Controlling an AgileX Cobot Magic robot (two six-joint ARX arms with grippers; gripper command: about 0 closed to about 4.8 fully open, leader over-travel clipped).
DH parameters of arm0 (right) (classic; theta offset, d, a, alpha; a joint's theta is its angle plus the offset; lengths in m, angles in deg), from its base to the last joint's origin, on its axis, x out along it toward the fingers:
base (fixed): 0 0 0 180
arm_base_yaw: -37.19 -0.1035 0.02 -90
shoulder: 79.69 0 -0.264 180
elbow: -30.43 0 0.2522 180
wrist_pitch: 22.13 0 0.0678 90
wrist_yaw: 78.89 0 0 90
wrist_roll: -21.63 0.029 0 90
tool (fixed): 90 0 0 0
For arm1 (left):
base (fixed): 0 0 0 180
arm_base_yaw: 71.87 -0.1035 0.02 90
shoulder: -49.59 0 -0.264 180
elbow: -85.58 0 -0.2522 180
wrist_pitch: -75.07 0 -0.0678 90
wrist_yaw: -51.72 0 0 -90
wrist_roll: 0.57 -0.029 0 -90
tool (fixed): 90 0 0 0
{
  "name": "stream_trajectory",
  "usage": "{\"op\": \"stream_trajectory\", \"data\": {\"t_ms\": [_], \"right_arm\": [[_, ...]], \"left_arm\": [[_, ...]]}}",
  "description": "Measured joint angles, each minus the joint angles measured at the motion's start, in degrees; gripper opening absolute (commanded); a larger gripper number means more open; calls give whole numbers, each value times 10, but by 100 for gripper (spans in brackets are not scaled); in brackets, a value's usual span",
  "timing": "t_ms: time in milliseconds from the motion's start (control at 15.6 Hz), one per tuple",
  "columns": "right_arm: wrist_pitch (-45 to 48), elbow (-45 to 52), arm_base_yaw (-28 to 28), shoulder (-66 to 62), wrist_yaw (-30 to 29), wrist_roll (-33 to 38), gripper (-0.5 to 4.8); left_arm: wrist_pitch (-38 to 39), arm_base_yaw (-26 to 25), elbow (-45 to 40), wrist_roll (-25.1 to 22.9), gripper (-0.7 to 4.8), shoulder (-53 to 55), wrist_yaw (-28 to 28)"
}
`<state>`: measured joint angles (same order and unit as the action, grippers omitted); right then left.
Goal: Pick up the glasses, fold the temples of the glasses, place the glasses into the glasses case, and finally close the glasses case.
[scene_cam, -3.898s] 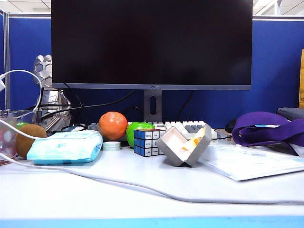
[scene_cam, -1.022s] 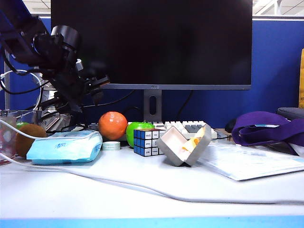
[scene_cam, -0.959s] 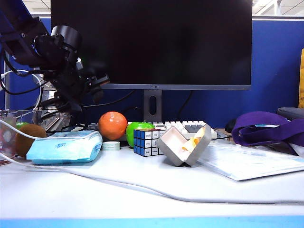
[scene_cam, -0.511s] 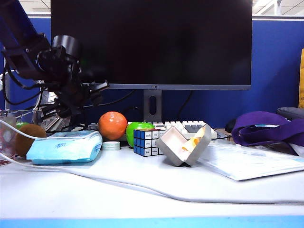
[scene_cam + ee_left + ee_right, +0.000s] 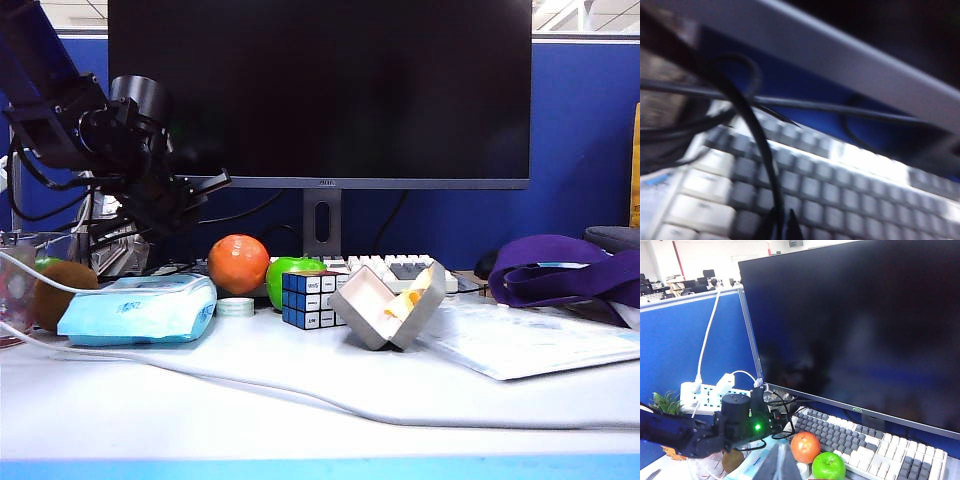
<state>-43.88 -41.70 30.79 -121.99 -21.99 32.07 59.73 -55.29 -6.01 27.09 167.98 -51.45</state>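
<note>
The left gripper (image 5: 205, 185), hanging above and left of the orange (image 5: 238, 264), has just snapped its jaws closed on thin black glasses (image 5: 747, 107), which it lifts over the keyboard (image 5: 805, 190). The right gripper (image 5: 780, 462) waits, jaws closed and empty. The glasses case (image 5: 388, 303) stands open right of the orange, so folding the temples looks next.

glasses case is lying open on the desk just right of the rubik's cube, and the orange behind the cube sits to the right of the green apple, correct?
One slip: the orange sits to the left of the green apple, not the right, as the exterior view shows. The rest holds: the glasses case lies open on the desk just right of the Rubik's cube.
</note>
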Motion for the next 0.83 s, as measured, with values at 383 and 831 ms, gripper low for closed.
{"op": "stream_trajectory", "data": {"t_ms": [383,831], "right_arm": [[0,0,0,0,0,0,-1],[-35,0,0,0,-1,25,-1]], "left_arm": [[143,21,2,-35,-6,-104,61],[179,48,1,-27,-6,-206,495]]}}
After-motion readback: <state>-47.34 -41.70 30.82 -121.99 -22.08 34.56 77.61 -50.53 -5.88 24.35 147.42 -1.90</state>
